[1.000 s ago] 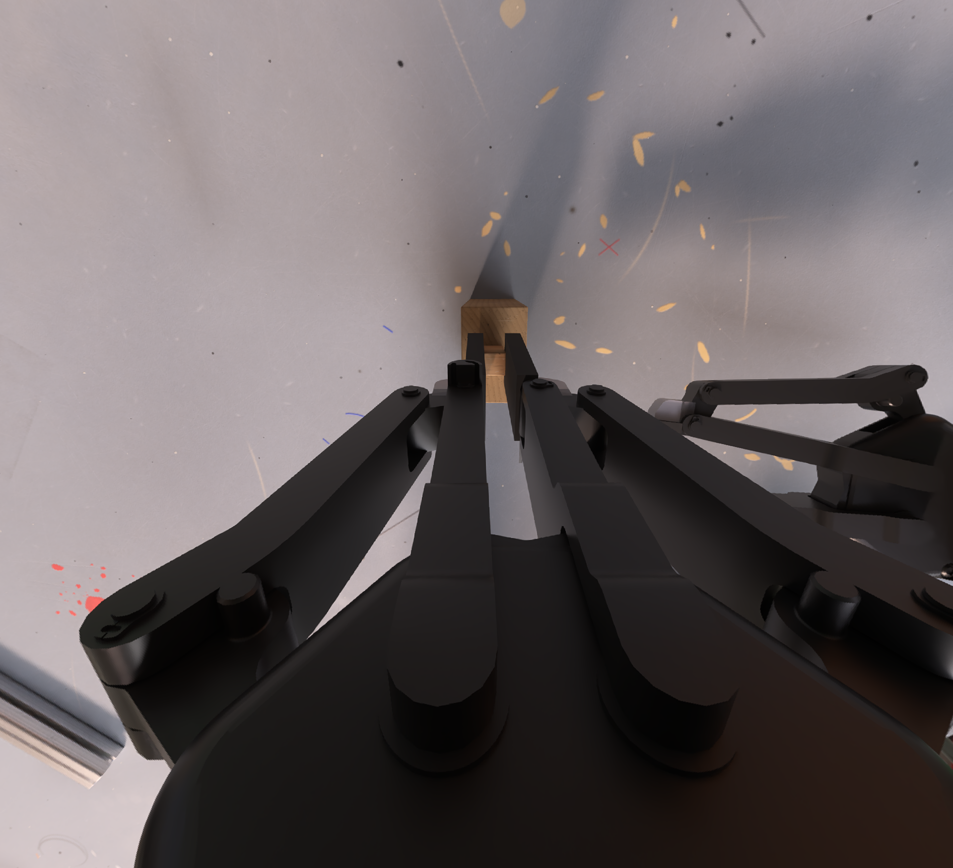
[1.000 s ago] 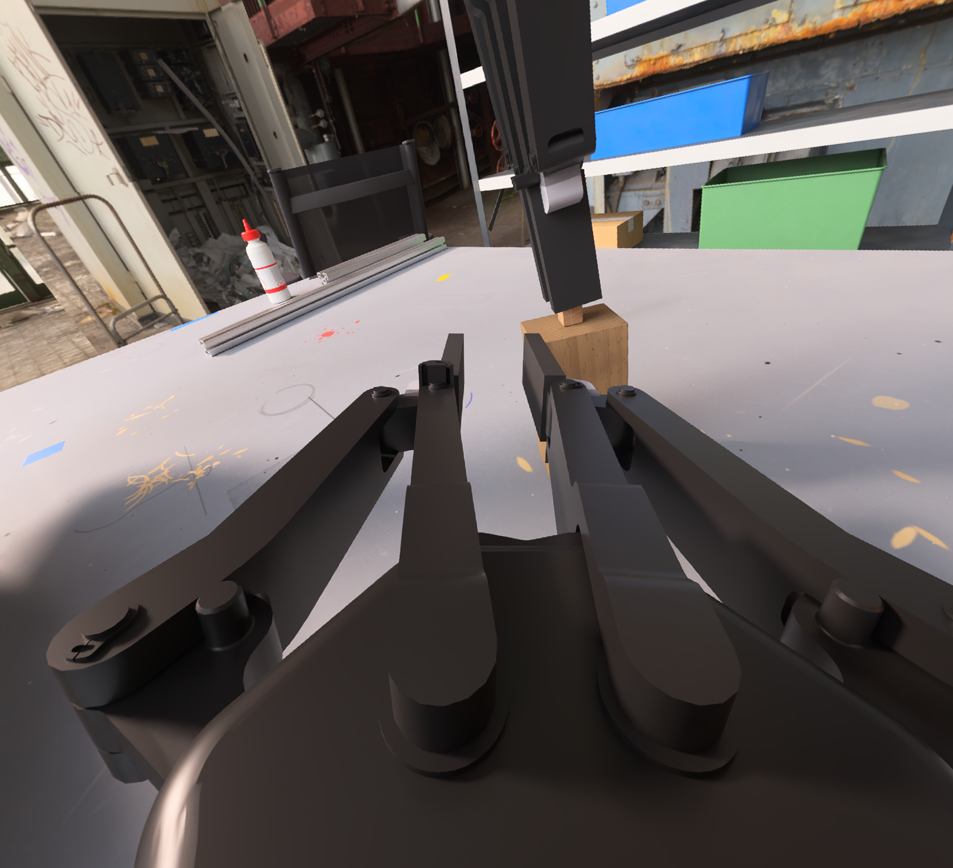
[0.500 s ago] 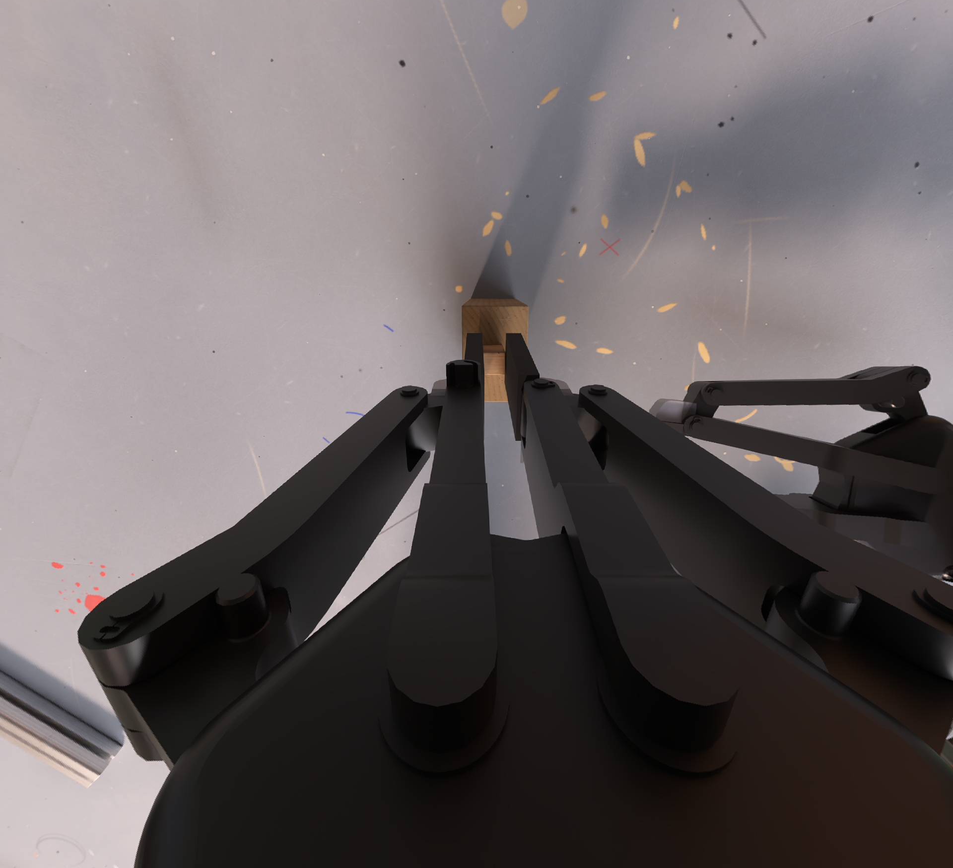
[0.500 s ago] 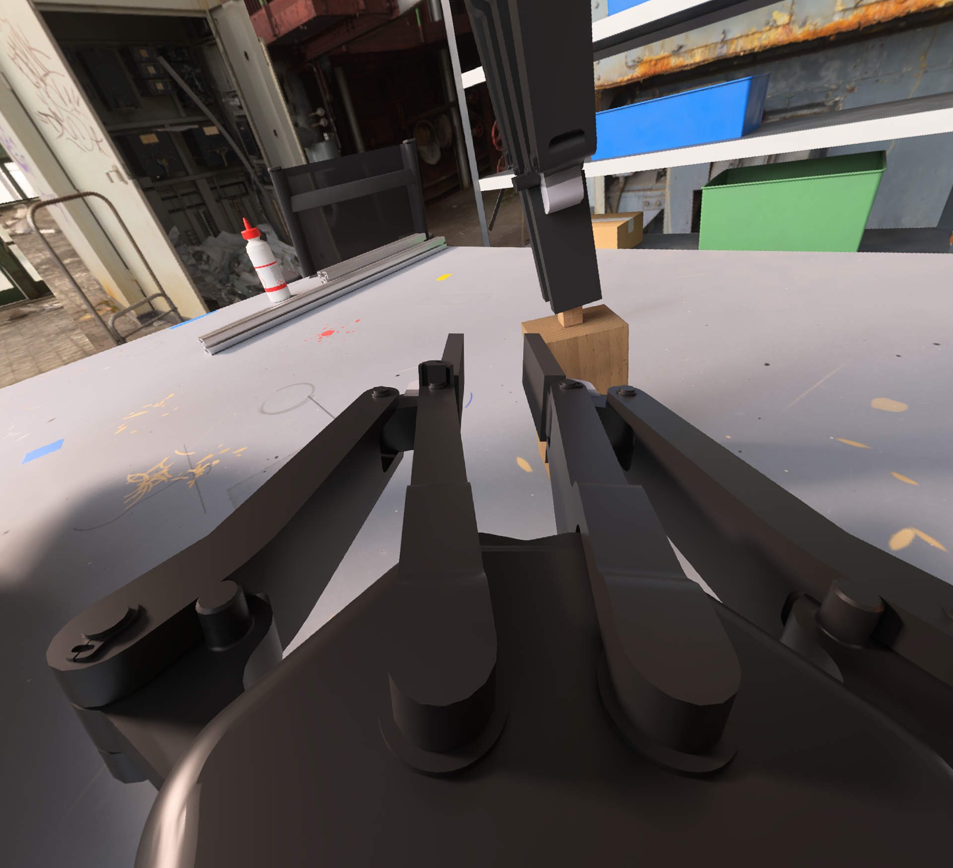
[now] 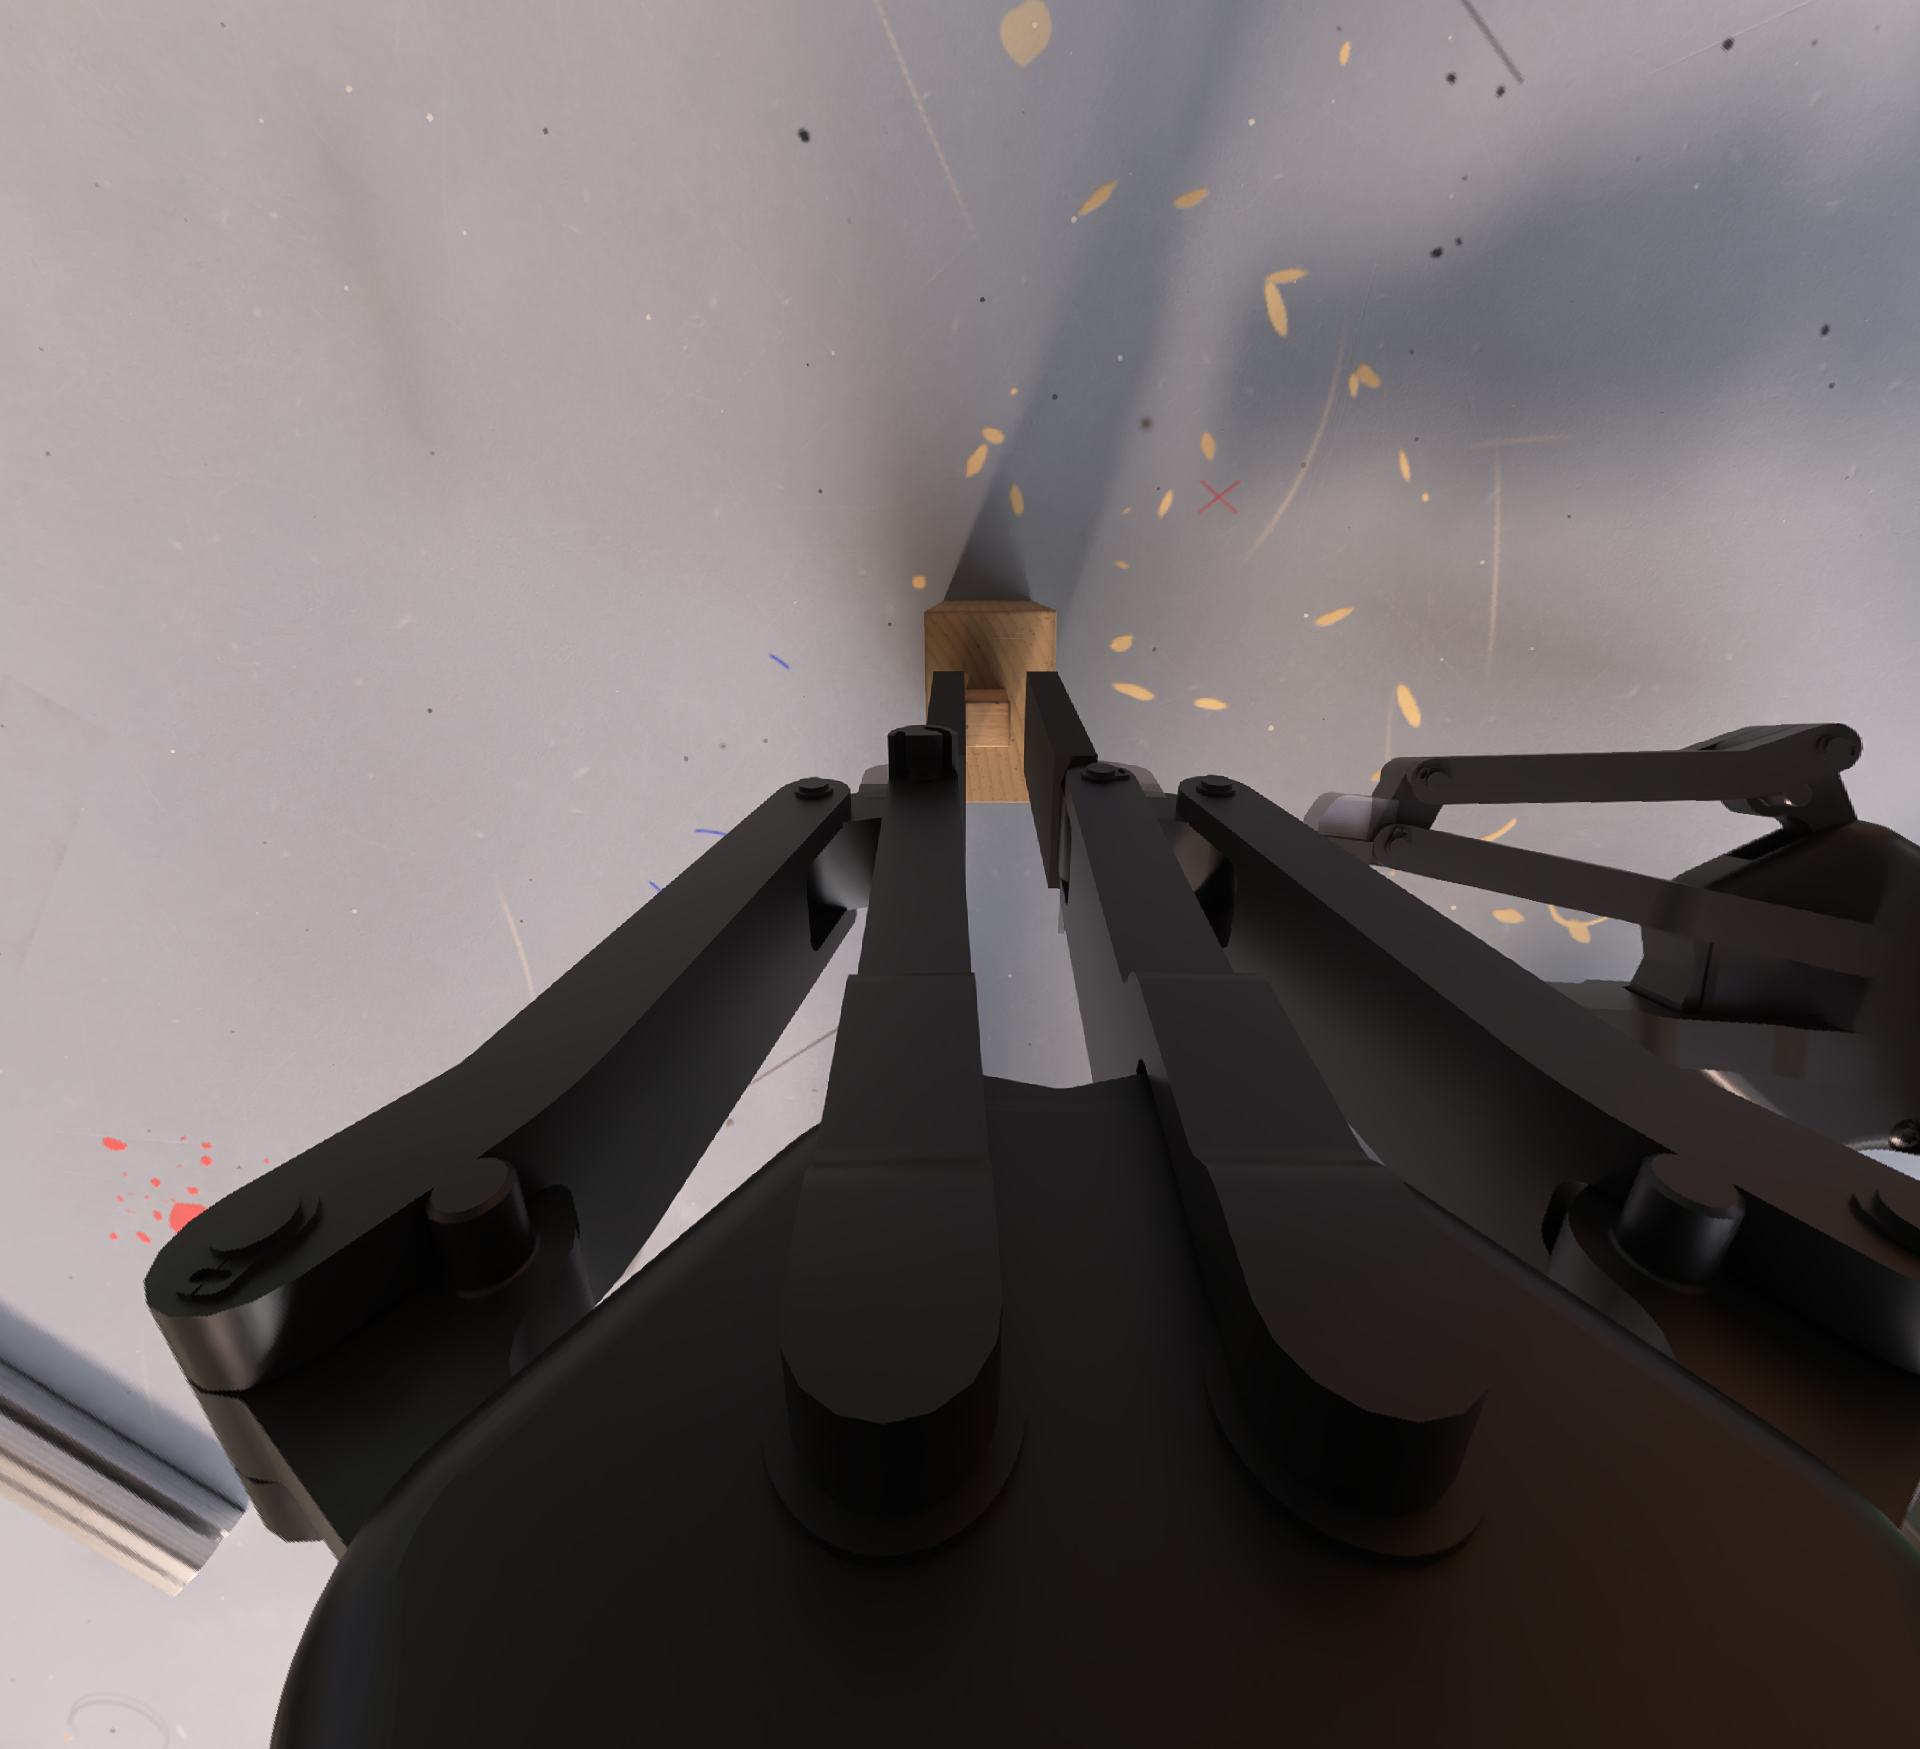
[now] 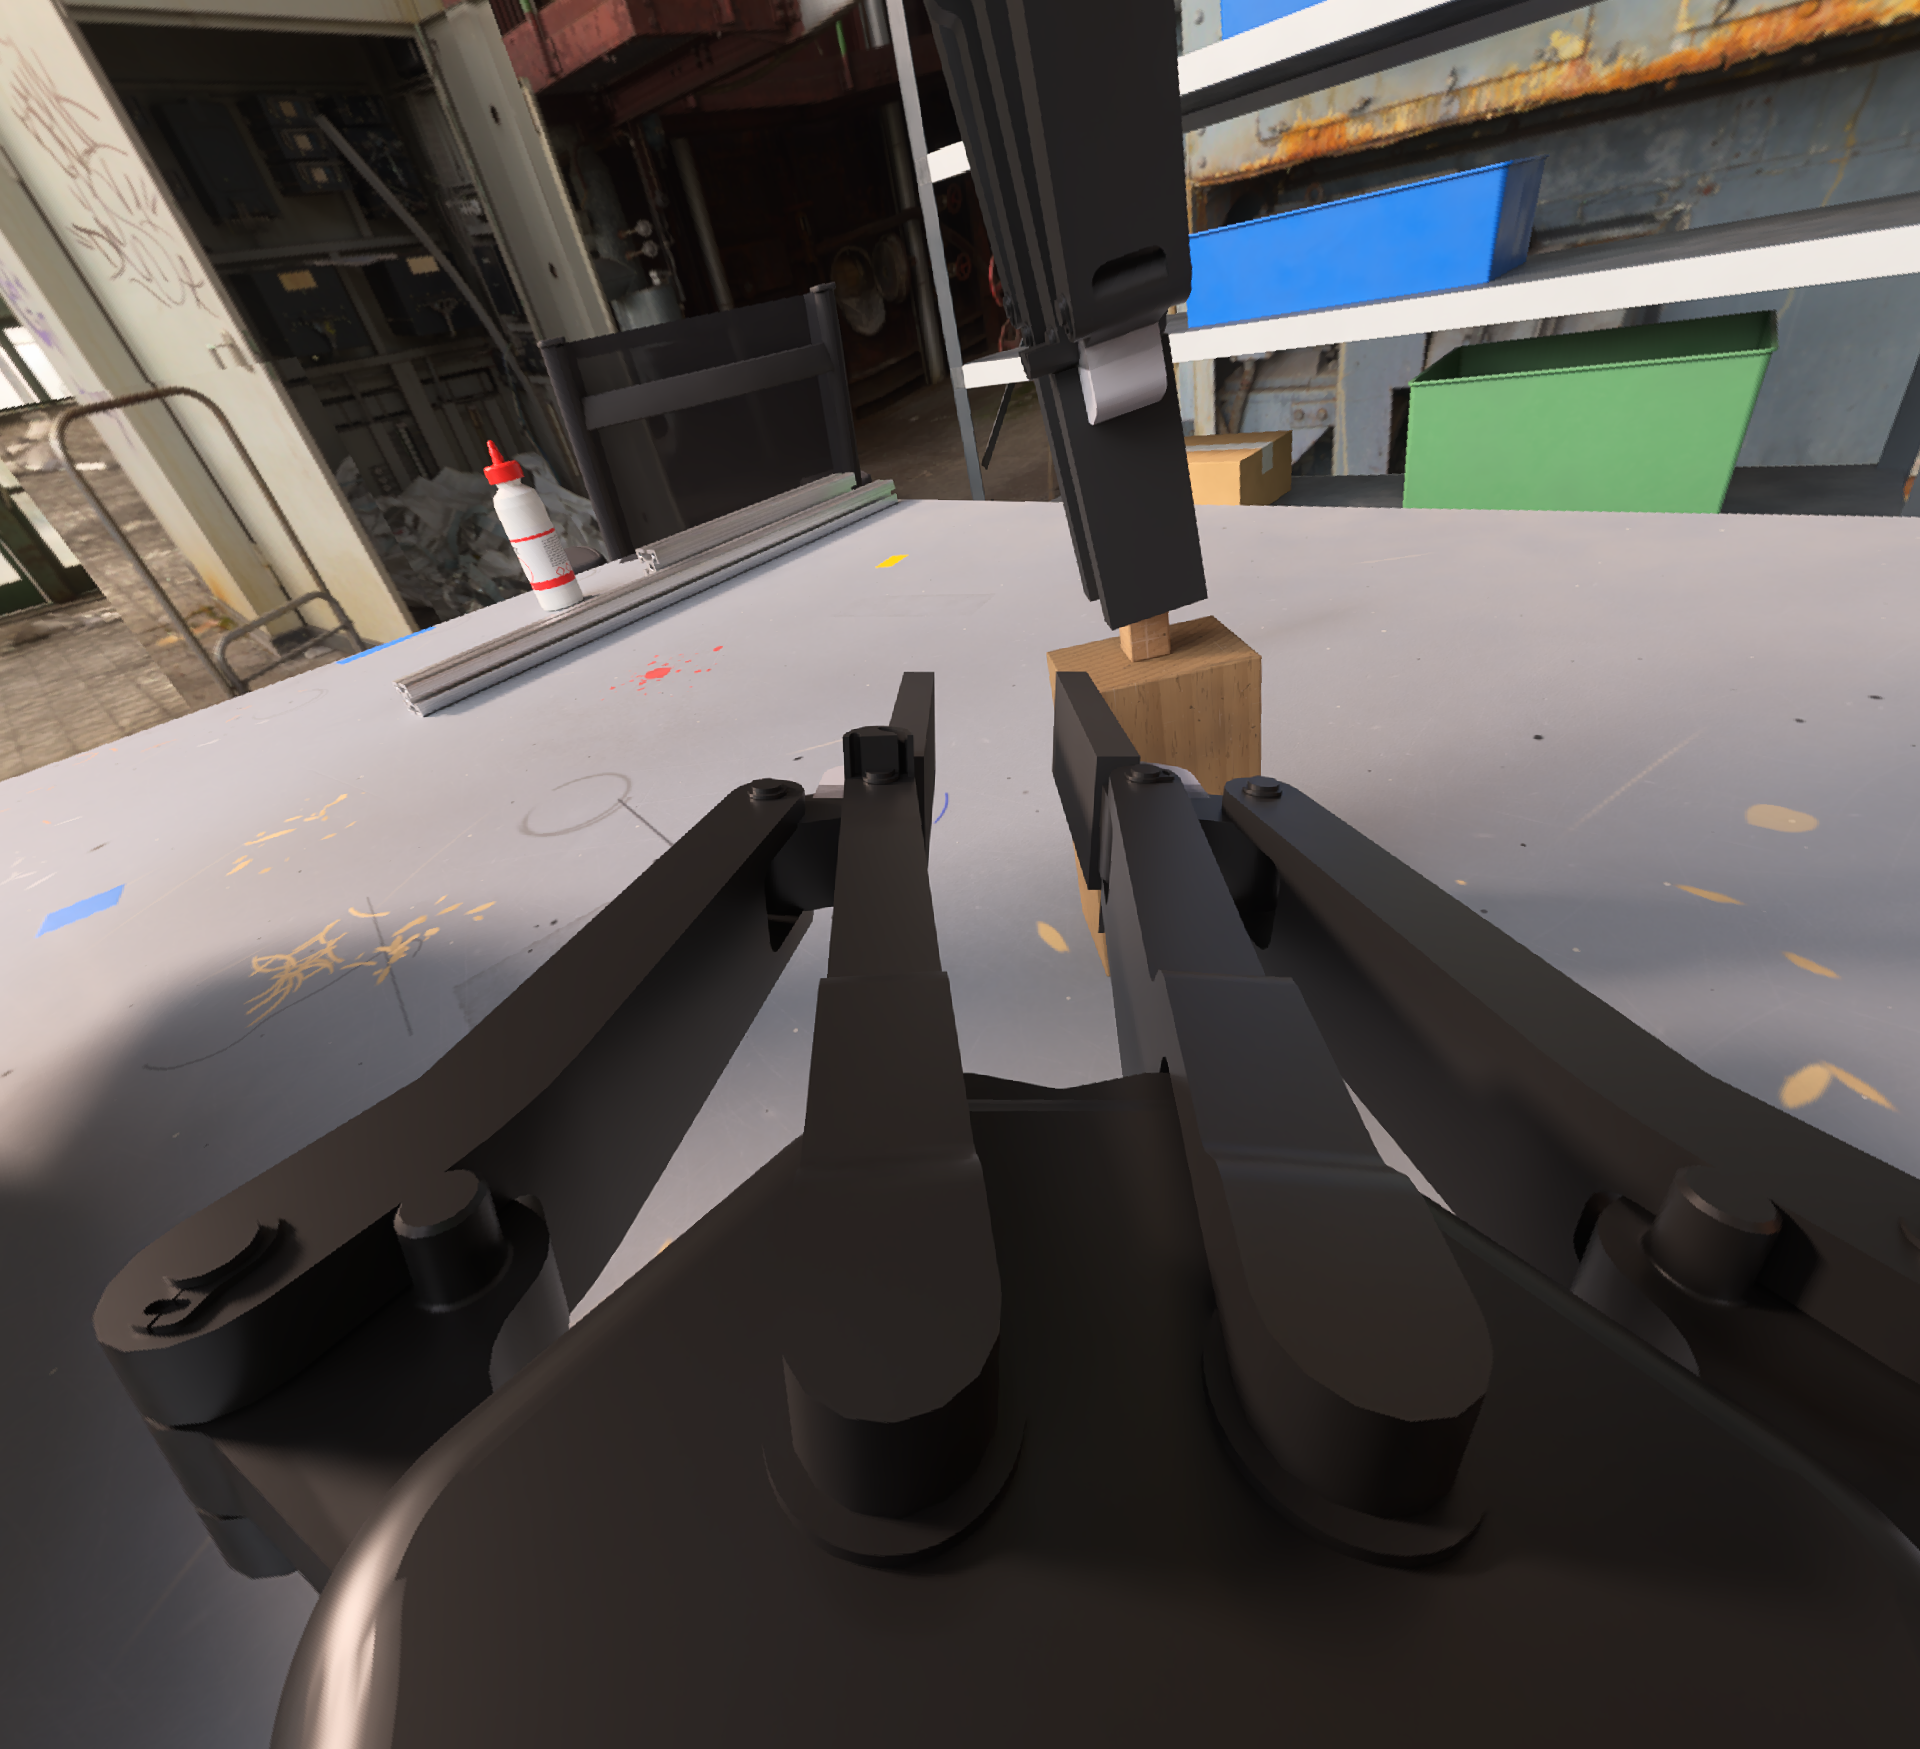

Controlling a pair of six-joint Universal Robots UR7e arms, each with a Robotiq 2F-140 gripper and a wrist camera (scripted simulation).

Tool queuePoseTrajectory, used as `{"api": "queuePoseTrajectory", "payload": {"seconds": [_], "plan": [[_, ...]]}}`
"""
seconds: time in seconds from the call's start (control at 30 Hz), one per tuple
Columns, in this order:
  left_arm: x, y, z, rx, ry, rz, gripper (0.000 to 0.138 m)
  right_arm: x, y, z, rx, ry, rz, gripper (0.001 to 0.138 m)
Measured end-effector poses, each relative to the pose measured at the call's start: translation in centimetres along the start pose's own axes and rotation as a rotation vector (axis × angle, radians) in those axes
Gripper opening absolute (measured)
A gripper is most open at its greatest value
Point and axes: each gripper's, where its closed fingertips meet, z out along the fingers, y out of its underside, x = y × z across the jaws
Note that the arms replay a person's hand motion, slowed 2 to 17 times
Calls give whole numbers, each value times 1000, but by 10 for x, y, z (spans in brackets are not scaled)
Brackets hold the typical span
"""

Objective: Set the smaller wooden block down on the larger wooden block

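Note:
The larger wooden block stands on the grey table. The smaller wooden block rests upright on its top. My left gripper points straight down over it, jaws slightly parted, with a thin gap showing between the small block and the right finger. In the right wrist view the left gripper's fingers hang over the small block, whose foot sits on the large block. My right gripper is low over the table just left of the large block, narrowly open and empty; it also shows in the left wrist view.
An aluminium rail and a white bottle with a red cap lie at the table's far left edge. Shelves with blue bins and a green bin stand beyond the table. The rail's end shows in the left wrist view.
The left gripper's fingers have parted a little from the small block. The blocks and the right arm have not moved.

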Motion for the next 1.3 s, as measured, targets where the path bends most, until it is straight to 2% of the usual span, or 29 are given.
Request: {"api": "queuePoseTrajectory", "payload": {"seconds": [0.77, 1.3], "plan": [[5, 1, -32, 130, 2, 46, 25, 4, 2, -2, -4, 17, -12, 31], [8, 15, -61, 284, 19, 114, 27, 6, 2, -2, -5, 23, -18, 31]]}}
